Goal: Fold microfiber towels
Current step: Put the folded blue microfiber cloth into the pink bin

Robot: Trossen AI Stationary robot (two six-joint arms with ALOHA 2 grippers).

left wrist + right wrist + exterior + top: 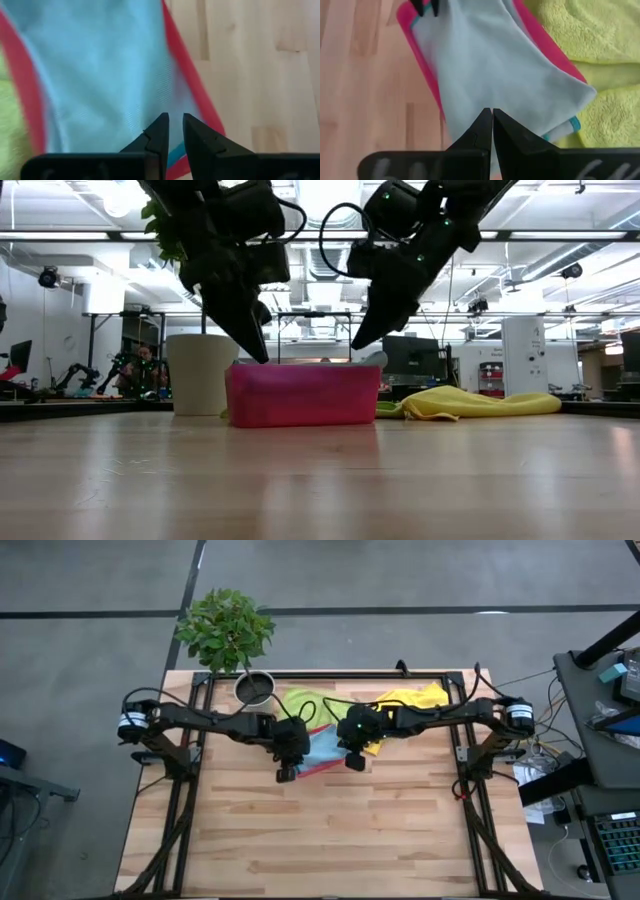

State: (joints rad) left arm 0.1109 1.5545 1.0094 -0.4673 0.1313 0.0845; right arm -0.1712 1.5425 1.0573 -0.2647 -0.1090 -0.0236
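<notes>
We've got the blue towel (pixel 495 65) draped over the pink tray (pixel 302 394) at the back-middle of the counter (pixel 330 830). Left gripper (pixel 171 131) sits over one end w/ fingers narrow, a slim gap showing, can't tell if cloth is pinched. Right gripper (pixel 492 120) at the other end, fingers fully together. Green towel (pixel 300 703) & yellow towel (pixel 415 700) lie just behind.
</notes>
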